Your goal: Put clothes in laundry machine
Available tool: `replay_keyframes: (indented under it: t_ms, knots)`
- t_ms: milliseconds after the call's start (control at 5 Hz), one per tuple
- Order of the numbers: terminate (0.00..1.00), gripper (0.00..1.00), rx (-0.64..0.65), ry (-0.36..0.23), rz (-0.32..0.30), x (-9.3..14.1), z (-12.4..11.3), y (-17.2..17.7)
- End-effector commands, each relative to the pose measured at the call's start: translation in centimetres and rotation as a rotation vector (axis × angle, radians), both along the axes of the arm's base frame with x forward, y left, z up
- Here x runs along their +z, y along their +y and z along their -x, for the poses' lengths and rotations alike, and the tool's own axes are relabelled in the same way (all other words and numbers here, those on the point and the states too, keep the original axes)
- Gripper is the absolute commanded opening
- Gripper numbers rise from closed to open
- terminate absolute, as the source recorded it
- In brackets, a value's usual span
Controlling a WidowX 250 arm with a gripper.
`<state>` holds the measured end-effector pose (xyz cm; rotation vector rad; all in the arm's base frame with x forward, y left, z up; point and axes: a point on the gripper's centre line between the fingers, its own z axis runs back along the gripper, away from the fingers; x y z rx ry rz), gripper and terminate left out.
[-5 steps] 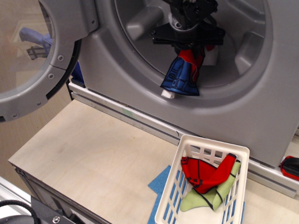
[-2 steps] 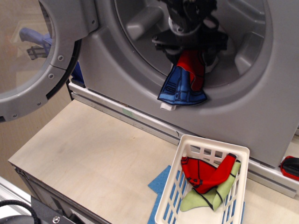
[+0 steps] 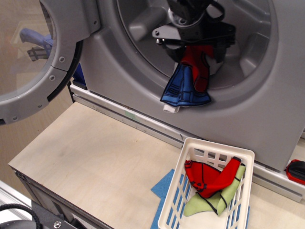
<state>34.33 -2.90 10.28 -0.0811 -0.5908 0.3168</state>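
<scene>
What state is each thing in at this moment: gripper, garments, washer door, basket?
gripper: at the drum mouth, shut on the blue and red garment
blue and red garment: hanging from the gripper, draped over the drum rim
laundry machine: drum mouth open
washer door: swung open to the side
basket: upright on the table, holding a red garment over a light green garment

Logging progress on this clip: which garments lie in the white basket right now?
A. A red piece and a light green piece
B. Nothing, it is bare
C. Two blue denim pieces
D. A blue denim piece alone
A: the white basket holds a red piece lying over a light green piece, while the blue denim piece hangs from the gripper at the laundry machine drum mouth.
</scene>
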Motion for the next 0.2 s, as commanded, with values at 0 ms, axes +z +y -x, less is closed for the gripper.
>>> replay_keyframes:
  t_ms: [0]
  knots:
    - [1.0, 1.0, -0.098, 0.007, 0.047, 3.58, 4.35, -2.85]
